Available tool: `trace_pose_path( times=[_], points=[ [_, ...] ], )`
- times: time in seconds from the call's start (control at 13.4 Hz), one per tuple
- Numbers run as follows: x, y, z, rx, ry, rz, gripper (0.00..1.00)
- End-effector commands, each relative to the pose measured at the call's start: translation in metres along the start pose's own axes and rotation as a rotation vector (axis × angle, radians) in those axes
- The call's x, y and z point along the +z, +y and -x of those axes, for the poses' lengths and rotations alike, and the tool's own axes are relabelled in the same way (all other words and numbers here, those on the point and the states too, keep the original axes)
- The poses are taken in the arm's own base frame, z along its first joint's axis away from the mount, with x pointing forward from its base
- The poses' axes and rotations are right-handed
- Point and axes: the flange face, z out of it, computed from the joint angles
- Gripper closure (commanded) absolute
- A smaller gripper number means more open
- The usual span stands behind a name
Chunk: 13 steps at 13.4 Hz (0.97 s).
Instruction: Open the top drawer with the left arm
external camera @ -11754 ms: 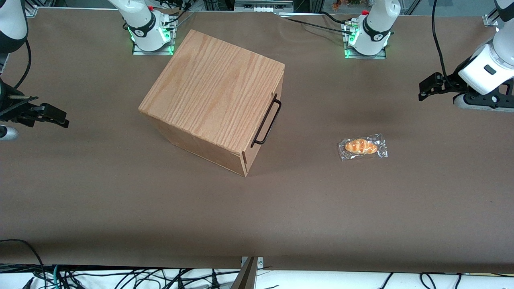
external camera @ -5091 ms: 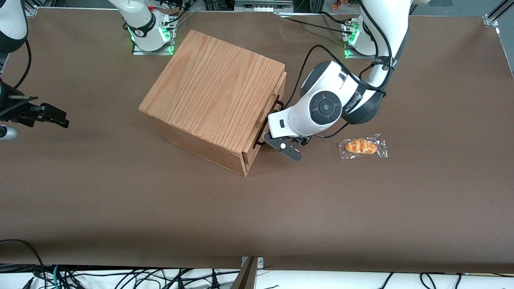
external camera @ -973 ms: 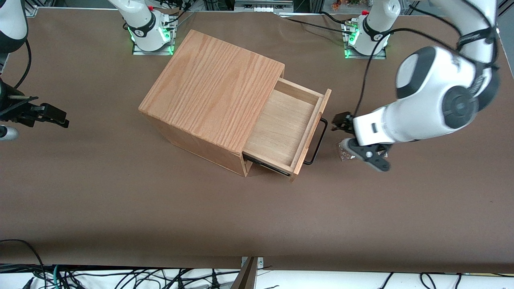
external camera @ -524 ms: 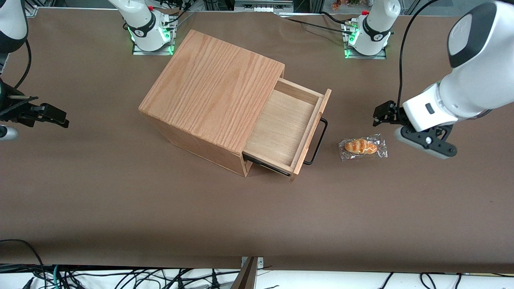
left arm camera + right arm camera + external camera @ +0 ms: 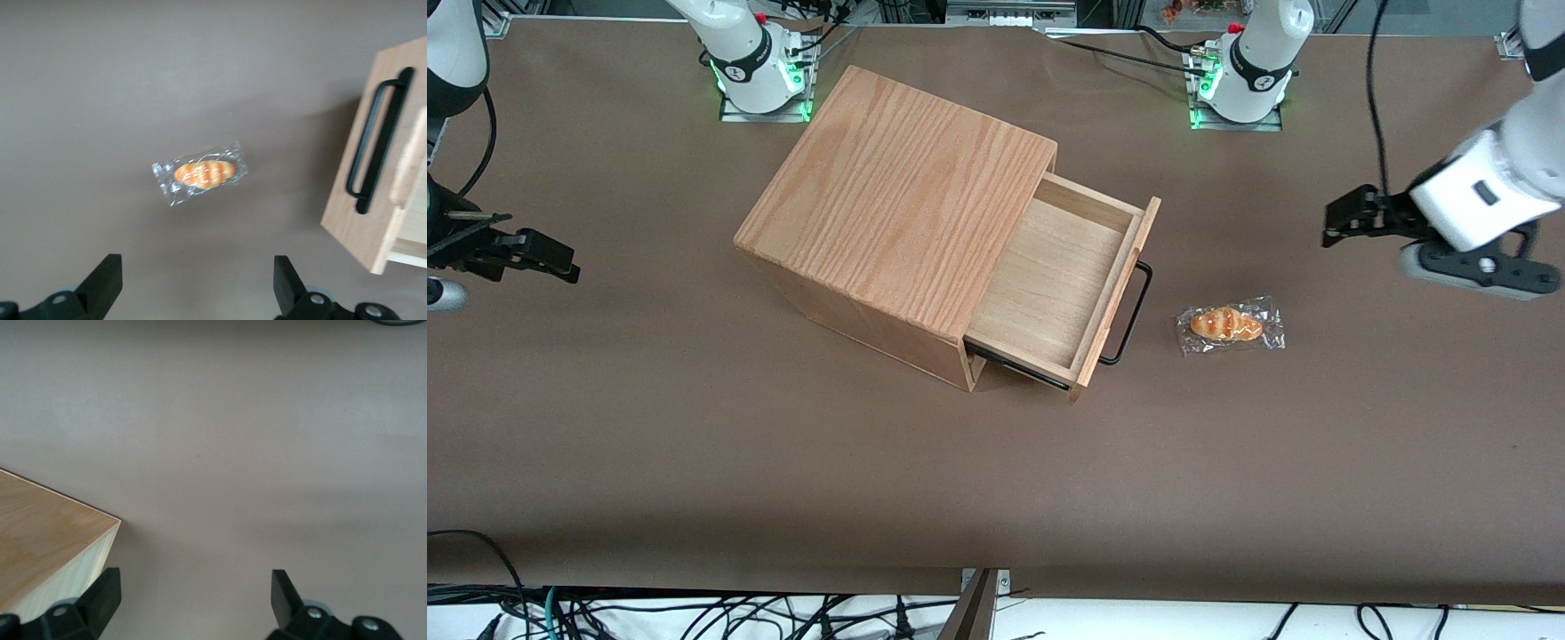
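The top drawer (image 5: 1049, 284) is a shallow light-wood tray with a pale, smooth floor and a thin black bar handle (image 5: 1127, 311) across its front panel. It stands pulled well out of the oak-grain cabinet (image 5: 898, 209), which sits on the matte brown surface (image 5: 694, 462) nearer the edge where the arm bases stand. The glossy white left arm (image 5: 1485, 191) reaches high near the working arm's end of the surface. Its black claw (image 5: 193, 293) hangs above the surface, fingers apart, gripping nothing. A clear-wrapped orange pastry (image 5: 1230, 325) lies between handle and claw, with bare surface around it.
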Motion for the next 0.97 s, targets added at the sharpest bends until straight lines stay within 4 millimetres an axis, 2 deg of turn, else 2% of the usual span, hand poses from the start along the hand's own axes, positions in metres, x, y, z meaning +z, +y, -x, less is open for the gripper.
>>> trace_pose_path(
  times=[0.0, 0.22, 0.67, 0.75, 0.9],
  points=[
    [0.012, 0.001, 0.031, -0.022, -0.01, -0.018, 0.0],
    [0.03, 0.002, 0.042, -0.048, 0.105, -0.033, 0.0],
    [0.033, 0.007, 0.039, -0.06, 0.105, -0.038, 0.0],
    [0.032, 0.0, 0.035, -0.072, 0.106, -0.035, 0.0],
    [0.029, -0.001, 0.03, -0.072, 0.1, -0.033, 0.0]
  ],
)
